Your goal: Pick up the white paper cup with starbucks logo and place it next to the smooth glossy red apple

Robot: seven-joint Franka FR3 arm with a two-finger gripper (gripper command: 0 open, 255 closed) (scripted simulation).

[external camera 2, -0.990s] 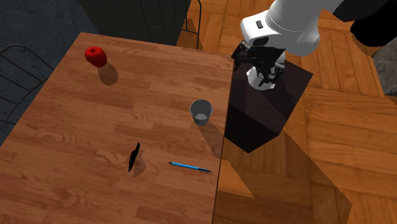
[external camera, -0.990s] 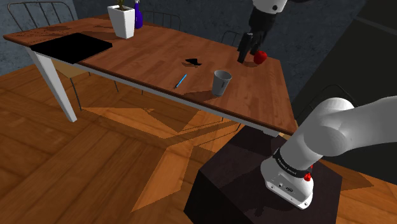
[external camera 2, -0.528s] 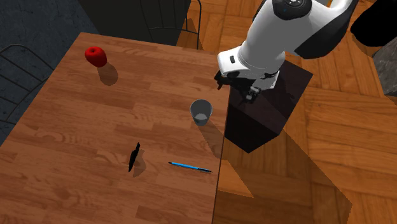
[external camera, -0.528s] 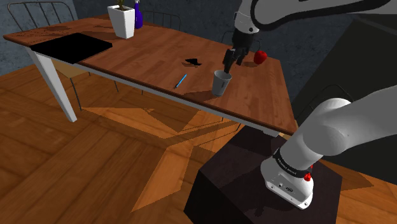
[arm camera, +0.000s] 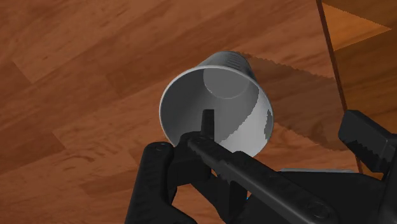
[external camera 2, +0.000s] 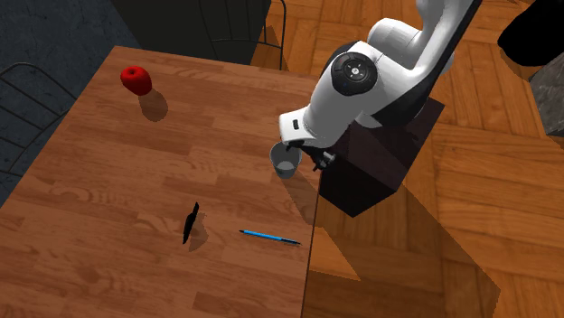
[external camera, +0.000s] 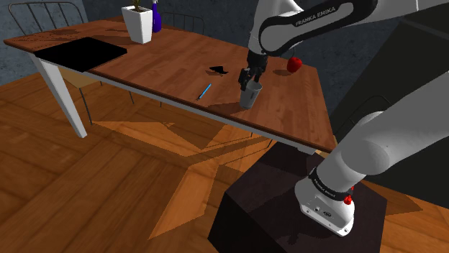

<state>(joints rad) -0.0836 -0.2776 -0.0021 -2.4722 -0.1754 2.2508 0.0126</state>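
In the shoulder view the upright grey cup [external camera: 250, 95] sits at six o'clock of the open-fingered gripper [external camera: 248, 77].

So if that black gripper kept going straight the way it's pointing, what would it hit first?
Most likely the grey cup: the gripper points down at its open rim, though the exact gap is unclear.

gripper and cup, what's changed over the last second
The all-black two-finger gripper swung away from the glossy red apple, toward the shoulder view's left and downward, and now sits at the rim of the upright grey cup. The cup has not been lifted. Cup, apple, thin blue pen and brown wooden table stayed put.
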